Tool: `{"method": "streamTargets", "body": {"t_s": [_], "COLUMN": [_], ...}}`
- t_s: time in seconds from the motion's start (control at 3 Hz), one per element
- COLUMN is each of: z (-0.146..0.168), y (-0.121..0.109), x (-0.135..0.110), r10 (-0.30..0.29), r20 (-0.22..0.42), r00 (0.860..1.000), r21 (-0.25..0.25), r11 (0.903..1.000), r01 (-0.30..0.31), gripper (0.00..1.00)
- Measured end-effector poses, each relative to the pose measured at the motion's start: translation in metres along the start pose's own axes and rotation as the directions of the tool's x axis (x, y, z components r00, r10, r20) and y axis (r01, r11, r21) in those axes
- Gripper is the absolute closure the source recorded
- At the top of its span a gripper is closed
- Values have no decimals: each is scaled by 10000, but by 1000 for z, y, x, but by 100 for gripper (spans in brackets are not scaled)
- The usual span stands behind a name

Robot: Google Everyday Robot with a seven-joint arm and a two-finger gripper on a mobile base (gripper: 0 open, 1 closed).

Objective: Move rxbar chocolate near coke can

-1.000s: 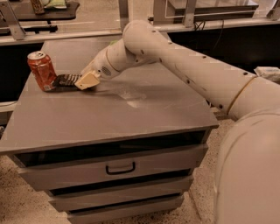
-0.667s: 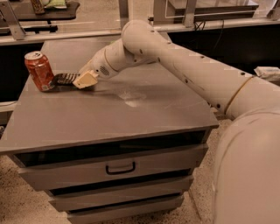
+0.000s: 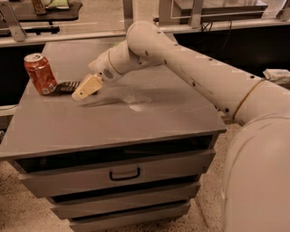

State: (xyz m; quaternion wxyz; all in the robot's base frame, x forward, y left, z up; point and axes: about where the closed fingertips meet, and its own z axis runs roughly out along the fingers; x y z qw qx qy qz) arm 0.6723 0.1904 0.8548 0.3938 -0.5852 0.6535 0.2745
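The coke can (image 3: 40,72) stands upright at the left edge of the grey cabinet top (image 3: 136,118). The rxbar chocolate (image 3: 65,86), a flat dark wrapper, lies on the top just right of the can's base, close to or touching it. My gripper (image 3: 84,89), tan coloured, sits at the bar's right end and hangs low over the top. Part of the bar's right end is hidden behind the gripper. My white arm reaches in from the right.
The cabinet has drawers below, one with a handle (image 3: 124,173). A white smudge (image 3: 136,107) marks the middle of the top. A dark table (image 3: 45,11) with a green bag stands at the back left. My robot body (image 3: 258,181) fills the right.
My gripper has shifted slightly down and to the left at the bar's right end. The can has shifted slightly to the left, with the bar beside it.
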Motion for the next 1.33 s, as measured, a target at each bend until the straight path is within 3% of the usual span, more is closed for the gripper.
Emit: {"method": "streamTargets", "body": {"t_s": [0.67,1.0,1.33], "z": [-56,-153,-243], "y": [6,0,3], "x": [4,21,40], "r10": [-100,-790,-941], "r20": [276,164,-110], "r00": [9996,9967,9955], "r21": [541,1502,2216], "r11": [9985,9858,9706], "r01": [85,757,942], "gripper": [0,0,0]}}
